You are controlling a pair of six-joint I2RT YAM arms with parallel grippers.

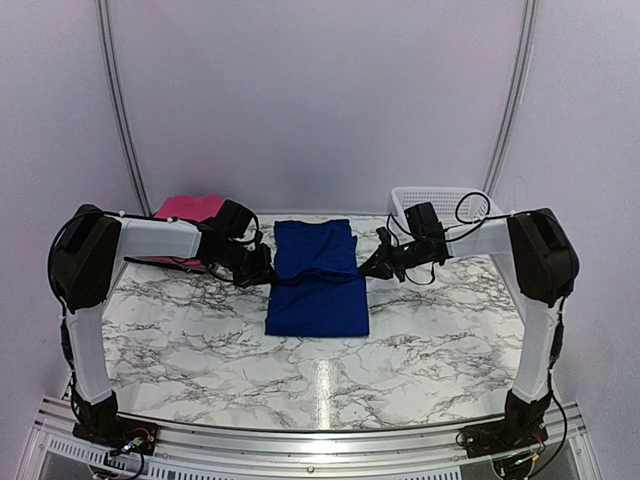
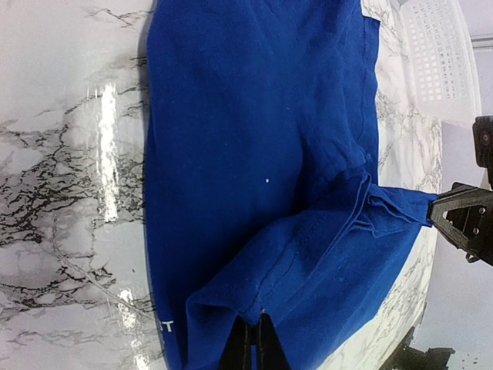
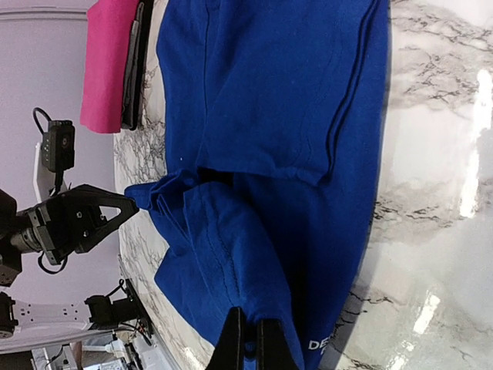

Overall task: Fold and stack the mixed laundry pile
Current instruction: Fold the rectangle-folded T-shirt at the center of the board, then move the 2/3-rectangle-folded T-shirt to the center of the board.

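The royal blue garment [image 1: 318, 278] lies flat in the middle of the marble table, a fold of it lifted across its width. My left gripper [image 1: 268, 274] is shut on its left edge, seen pinched in the left wrist view [image 2: 254, 339]. My right gripper [image 1: 372, 266] is shut on its right edge, seen pinched in the right wrist view [image 3: 248, 343]. The blue garment fills both wrist views [image 2: 254, 139] [image 3: 277, 116]. The magenta-pink garment [image 1: 188, 208] lies folded at the back left, partly behind my left arm; it also shows in the right wrist view [image 3: 108, 65].
A white mesh basket [image 1: 440, 203] stands at the back right, behind my right arm; it also shows in the left wrist view [image 2: 437, 58]. A dark grey folded cloth lies under the pink garment. Marble tabletop [image 1: 330, 370] spreads toward the near edge.
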